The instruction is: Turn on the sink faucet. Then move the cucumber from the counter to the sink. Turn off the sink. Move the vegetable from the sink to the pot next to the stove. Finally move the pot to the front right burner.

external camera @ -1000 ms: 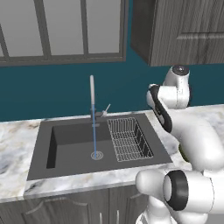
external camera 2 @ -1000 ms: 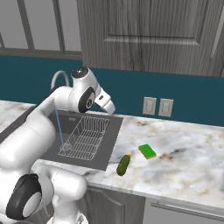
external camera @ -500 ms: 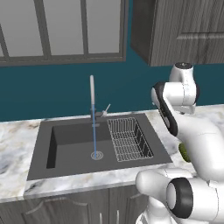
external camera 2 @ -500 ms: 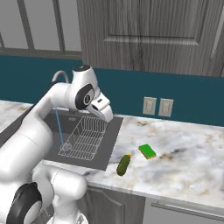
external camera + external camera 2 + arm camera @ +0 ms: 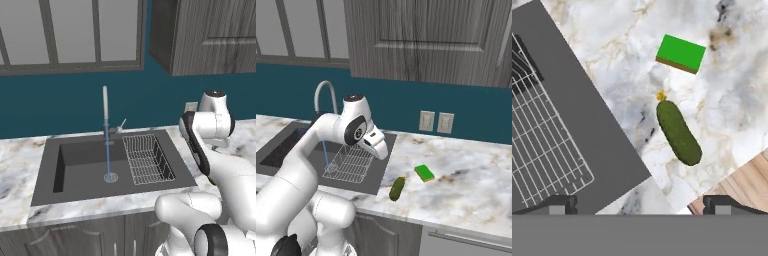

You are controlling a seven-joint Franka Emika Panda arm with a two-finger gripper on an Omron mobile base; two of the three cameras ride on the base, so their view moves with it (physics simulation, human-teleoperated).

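Green cucumber (image 5: 678,132) on marble counter (image 5: 737,105), below and ahead of pincer (image 5: 639,202) | jaws fully spread, holding nothing | sponge (image 5: 681,53) beyond cucumber | faucet (image 5: 106,118) running.

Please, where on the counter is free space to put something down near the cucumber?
Bare marble lies right of the green sponge and the cucumber, along the counter toward the wall outlets. The strip between the cucumber and the sink edge is narrow, and the two things lie close together.

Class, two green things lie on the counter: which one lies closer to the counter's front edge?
The cucumber: dark green, oblong, nearer the front edge. The sponge is bright green, flat and lies further back.
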